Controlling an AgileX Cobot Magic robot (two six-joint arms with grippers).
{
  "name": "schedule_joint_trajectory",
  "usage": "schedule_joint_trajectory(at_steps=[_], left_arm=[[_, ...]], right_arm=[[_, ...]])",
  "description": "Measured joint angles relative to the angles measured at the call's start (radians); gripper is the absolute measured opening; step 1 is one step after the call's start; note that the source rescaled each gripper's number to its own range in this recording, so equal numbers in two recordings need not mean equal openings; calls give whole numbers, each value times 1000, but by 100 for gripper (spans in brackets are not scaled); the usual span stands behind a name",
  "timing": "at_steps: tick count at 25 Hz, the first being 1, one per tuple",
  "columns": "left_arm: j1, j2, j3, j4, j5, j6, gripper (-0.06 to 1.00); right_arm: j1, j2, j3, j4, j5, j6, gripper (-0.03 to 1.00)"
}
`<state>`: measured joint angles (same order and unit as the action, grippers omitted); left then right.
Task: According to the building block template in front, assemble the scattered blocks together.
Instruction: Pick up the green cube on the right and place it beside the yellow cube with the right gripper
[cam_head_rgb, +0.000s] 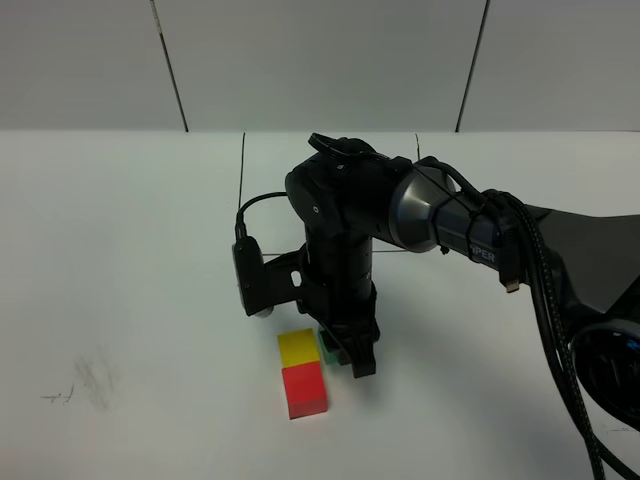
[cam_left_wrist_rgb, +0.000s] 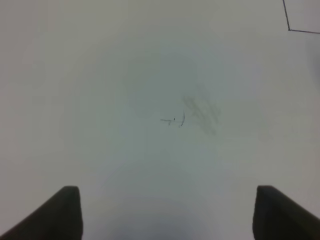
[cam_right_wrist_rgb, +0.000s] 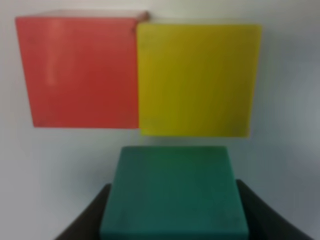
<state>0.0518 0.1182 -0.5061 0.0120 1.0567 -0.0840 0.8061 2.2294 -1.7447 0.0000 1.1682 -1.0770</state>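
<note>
My right gripper (cam_head_rgb: 347, 362) reaches across to the table's middle and points down, shut on the teal cube (cam_head_rgb: 327, 351). This cube sits just right of the yellow cube (cam_head_rgb: 298, 346). The red cube (cam_head_rgb: 304, 389) touches the yellow one on its near side. In the right wrist view the teal cube (cam_right_wrist_rgb: 174, 192) is between the dark fingers (cam_right_wrist_rgb: 85, 220), a narrow gap away from the joined red cube (cam_right_wrist_rgb: 82, 72) and yellow cube (cam_right_wrist_rgb: 197, 80). The template's cubes are hidden behind the arm; only parts of its black outline (cam_head_rgb: 242, 170) show. My left gripper (cam_left_wrist_rgb: 167, 212) is open over bare table.
The right arm (cam_head_rgb: 350, 220) with its cables fills the middle and right of the white table (cam_head_rgb: 120, 250). A faint pencil smudge (cam_head_rgb: 95, 380) marks the table at the left and also shows in the left wrist view (cam_left_wrist_rgb: 200, 112). A corner of the black outline (cam_left_wrist_rgb: 289, 22) shows there too.
</note>
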Motion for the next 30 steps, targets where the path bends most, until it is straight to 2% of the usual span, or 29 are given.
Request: schedule_joint_trajectory(at_steps=[12,30], left_arm=[[0,0,0,0,0,0,100],[0,0,0,0,0,0,100]], right_arm=[[0,14,0,0,-43,1,50],[0,31,0,-11,-58,52,50]])
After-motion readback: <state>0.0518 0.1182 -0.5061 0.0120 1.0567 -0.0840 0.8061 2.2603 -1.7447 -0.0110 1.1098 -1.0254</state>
